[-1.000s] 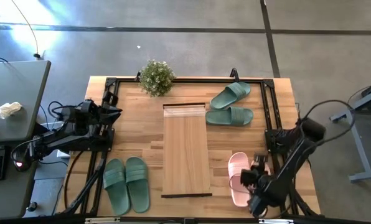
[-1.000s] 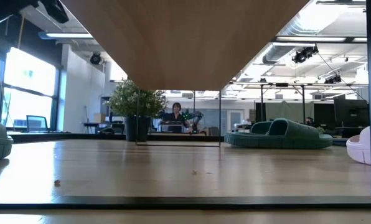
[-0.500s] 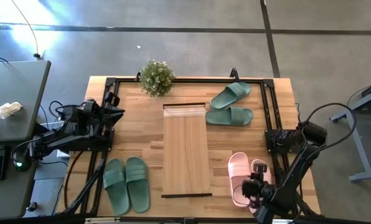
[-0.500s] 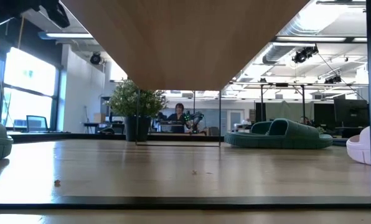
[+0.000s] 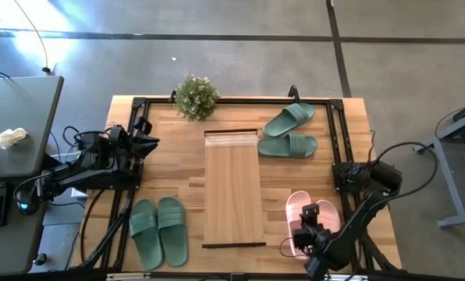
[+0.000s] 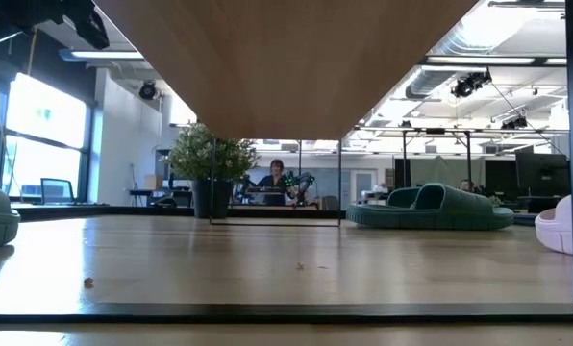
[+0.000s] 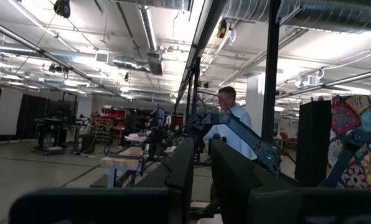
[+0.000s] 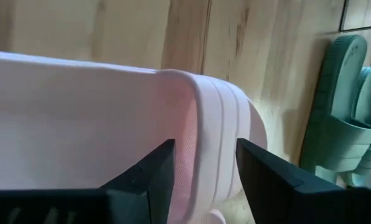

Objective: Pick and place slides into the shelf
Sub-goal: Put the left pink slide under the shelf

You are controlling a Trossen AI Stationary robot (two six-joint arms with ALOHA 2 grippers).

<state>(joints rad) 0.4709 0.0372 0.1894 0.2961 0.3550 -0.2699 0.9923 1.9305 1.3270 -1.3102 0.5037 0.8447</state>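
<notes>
From above, my right gripper (image 5: 304,236) hangs over the pale pink slides (image 5: 298,211) at the near right of the table (image 5: 170,168), just beside the shelf (image 5: 232,187), whose plank top is bare. One sage-green pair (image 5: 159,231) lies near left of the shelf, the other green pair (image 5: 289,133) far right of it, past a small potted plant (image 5: 196,96). My left gripper (image 5: 145,134) waits at the table's left edge, well away from any slide.

Level with the tabletop, the shelf's underside (image 6: 286,58) fills the upper part of the picture. The far green pair (image 6: 431,207) and an edge of a pink slide (image 6: 556,226) sit on the wood beyond; my left gripper shows at the top left corner.

My left wrist looks out into the room, where a person (image 7: 229,121) stands by other equipment. My left fingers (image 7: 185,177) are a narrow gap apart with nothing between them.

My right wrist sits close over the pink slide's wide strap (image 8: 210,155). My fingers (image 8: 151,174) stand spread, empty, the strap's ridged edge in the gap. I judge the rubber light, springy and a little grippy (it will flex rather than crack), so I would pinch across the strap's arch, its one raised, narrow part. The sole looks too broad for me.

I can read no brand, label or writing on any slide.
</notes>
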